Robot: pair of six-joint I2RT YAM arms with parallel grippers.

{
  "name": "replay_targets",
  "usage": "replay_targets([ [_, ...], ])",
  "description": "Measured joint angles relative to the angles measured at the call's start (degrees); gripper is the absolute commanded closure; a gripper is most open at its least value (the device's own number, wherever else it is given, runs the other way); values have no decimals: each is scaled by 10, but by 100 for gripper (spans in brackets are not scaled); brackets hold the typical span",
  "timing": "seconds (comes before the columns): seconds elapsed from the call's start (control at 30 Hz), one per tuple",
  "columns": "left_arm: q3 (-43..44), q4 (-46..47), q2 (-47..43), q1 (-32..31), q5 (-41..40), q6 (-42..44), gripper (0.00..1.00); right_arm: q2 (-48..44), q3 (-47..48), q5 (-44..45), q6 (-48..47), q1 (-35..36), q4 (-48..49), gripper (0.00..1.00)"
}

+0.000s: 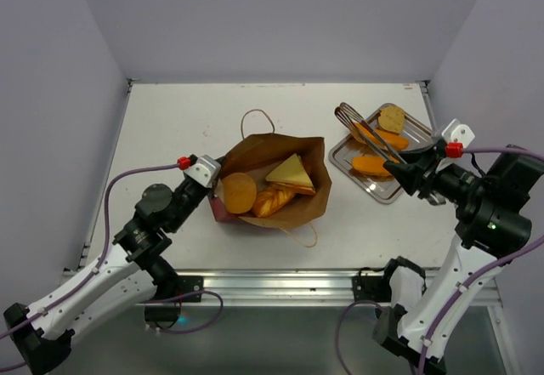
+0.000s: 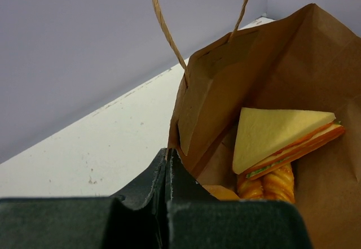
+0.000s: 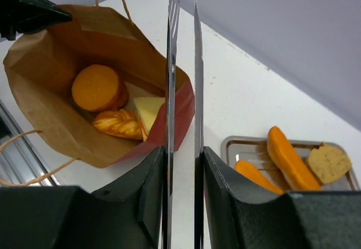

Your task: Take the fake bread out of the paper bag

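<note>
The paper bag (image 1: pixel 302 147) lies open in the middle of the table, brown inside, red outside. In it are a round bun (image 1: pixel 239 192), a twisted pastry (image 1: pixel 274 201) and a triangular sandwich (image 1: pixel 291 173). My left gripper (image 1: pixel 210 178) is shut on the bag's left rim; the left wrist view shows the fingertips (image 2: pixel 167 157) pinching the paper edge, with the sandwich (image 2: pixel 276 136) beyond. My right gripper (image 1: pixel 410 171) holds metal tongs (image 1: pixel 361 133), which reach over the tray. In the right wrist view the tongs' blades (image 3: pixel 171 62) stand parallel, with nothing between them, and the bag (image 3: pixel 45 91) is at the left.
A silver metal tray (image 1: pixel 388 193) stands right of the bag and holds two orange loaves (image 1: pixel 371 165) and a brown slice (image 1: pixel 392 119). It also shows in the right wrist view (image 3: pixel 228 143). Loop handles (image 1: pixel 257 118) stick out front and back. Walls enclose the table.
</note>
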Motion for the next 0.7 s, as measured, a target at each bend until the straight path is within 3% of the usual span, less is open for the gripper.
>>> replay_targets([
  [0.2, 5, 23, 27, 0, 11, 10, 100, 2, 36, -38, 33, 2, 36, 65],
  [0.37, 7, 37, 45, 0, 18, 10, 100, 30, 21, -55, 160, 46, 136, 65],
  [0.5, 7, 38, 54, 0, 18, 10, 100, 66, -7, -31, 268, 153, 225, 65],
  [0.7, 7, 37, 65, 0, 16, 13, 100, 143, 18, 93, 263, 381, 204, 67],
])
